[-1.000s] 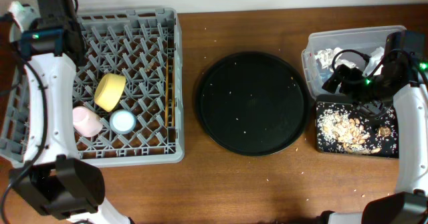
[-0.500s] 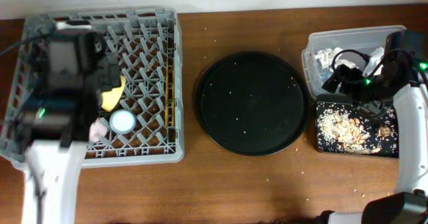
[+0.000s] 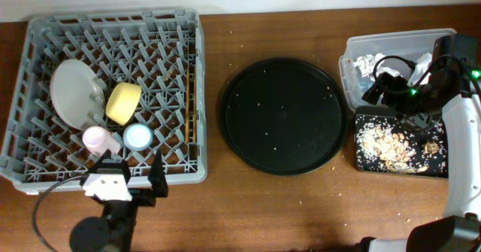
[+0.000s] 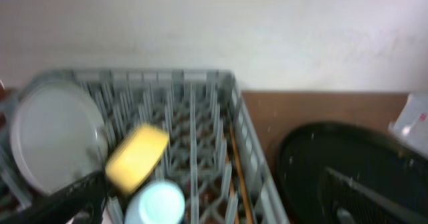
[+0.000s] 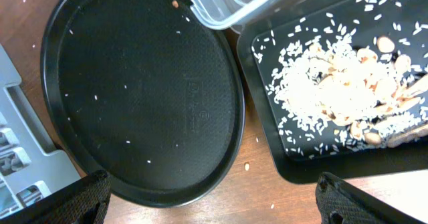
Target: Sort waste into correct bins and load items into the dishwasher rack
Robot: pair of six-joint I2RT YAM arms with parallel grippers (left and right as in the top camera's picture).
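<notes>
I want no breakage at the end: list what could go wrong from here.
The plate stands tilted in the dishwasher rack beside the yellow bowl; a knock to the rack might tip it over.
The left gripper sits close to the rack's front edge, so a careless swing could bump it.
Loose grains dot the round black tray; lifting it may scatter them.

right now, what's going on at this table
Cleanup looks nearly finished. The grey rack holds a plate, yellow bowl, pink cup, blue cup and chopsticks. The round tray in the middle carries only a few crumbs. On the right, tissue sits in the clear tub and food scraps lie in the shallow black tray. The left claw is open and empty at the rack's near edge; the right claw, also open and empty, hangs by the two bins.
</notes>
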